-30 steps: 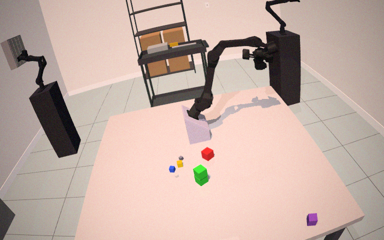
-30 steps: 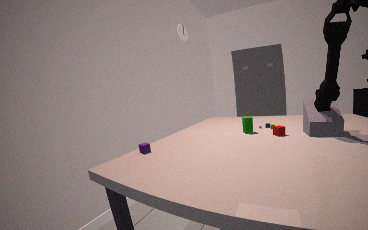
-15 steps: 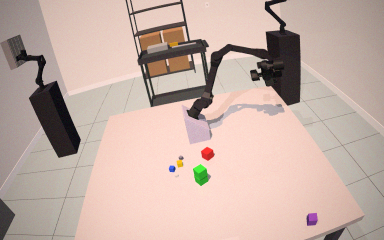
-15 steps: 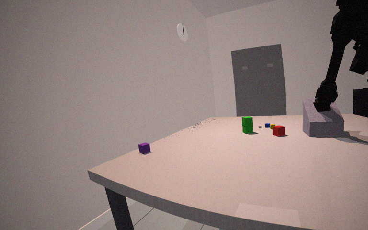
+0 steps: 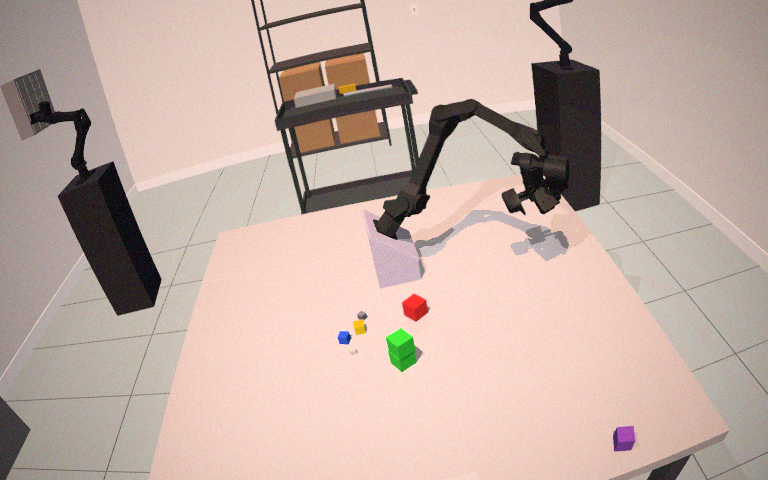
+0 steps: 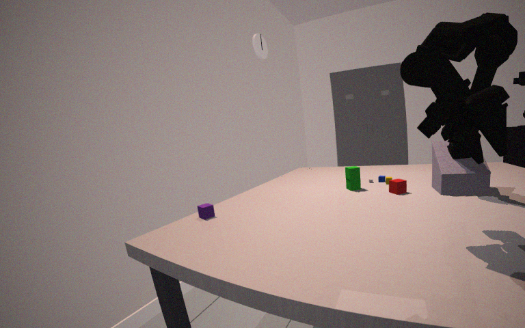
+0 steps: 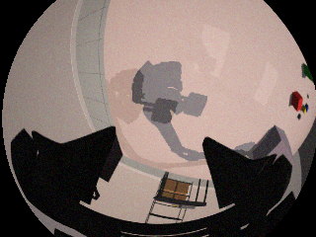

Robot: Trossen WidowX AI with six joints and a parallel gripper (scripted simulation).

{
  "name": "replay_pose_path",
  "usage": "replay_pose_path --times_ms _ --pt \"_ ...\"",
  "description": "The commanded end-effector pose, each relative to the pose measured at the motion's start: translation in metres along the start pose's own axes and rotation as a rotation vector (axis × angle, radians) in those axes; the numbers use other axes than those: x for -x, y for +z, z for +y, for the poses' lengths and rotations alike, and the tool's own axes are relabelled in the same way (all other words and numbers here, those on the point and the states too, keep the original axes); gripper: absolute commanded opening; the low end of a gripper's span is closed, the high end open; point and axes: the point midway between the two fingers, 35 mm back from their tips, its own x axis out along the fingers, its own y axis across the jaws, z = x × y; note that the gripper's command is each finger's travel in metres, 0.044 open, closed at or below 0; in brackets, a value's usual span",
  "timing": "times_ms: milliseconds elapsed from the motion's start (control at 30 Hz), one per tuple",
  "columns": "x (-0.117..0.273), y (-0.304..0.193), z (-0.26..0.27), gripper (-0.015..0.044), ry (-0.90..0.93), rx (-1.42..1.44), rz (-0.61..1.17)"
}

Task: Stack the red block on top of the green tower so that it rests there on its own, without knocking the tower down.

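From the top view, the pale pink square worktop (image 5: 509, 350) carries a small red cube (image 5: 414, 306) sitting on its own, near the middle and a little toward the arm's wedge-shaped grey base (image 5: 393, 254). Just in front of it, apart from it, stands the green tower of two stacked cubes (image 5: 400, 349), upright. To the tower's side lie a little blue cube (image 5: 343, 337), a yellow cube (image 5: 359, 326) and a tiny grey cube (image 5: 362, 314), and a purple cube (image 5: 623, 438) sits alone near the front right corner. The black jointed arm (image 5: 436, 147) reaches up from the base and bends down toward the worktop's back edge, where its black end effector (image 5: 527, 199) hangs above the surface, fingers spread wide, nothing between them, well apart from the red cube.

From the exterior view, the red cube (image 6: 397, 186) rests flat on the worktop (image 6: 310, 247) between the green tower (image 6: 352, 178) and the grey base (image 6: 459, 173); the blue cube (image 6: 381, 178) and yellow cube (image 6: 388, 180) lie just behind it. The purple cube (image 6: 206, 210) is near the worktop's edge. The arm (image 6: 460, 69) folds over as a dark mass; I cannot make out the fingers here.

From the wrist view, two dark fingers frame the bare worktop (image 7: 197, 27) and the arm's shadow. The red cube (image 7: 298, 99) shows tiny at the right rim, with a sliver of the green tower (image 7: 306, 71) above it.
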Motion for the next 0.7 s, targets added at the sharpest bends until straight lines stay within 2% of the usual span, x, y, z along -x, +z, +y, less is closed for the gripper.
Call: replay_pose_path --times_ms 0,333,667 --pt "0.008 0.038 -0.028 0.044 -0.036 0.074 -0.089" --pt "0.036 0.106 -0.109 0.044 -0.147 0.215 -0.225" --pt "0.07 0.138 -0.201 0.044 -0.264 0.333 -0.287"
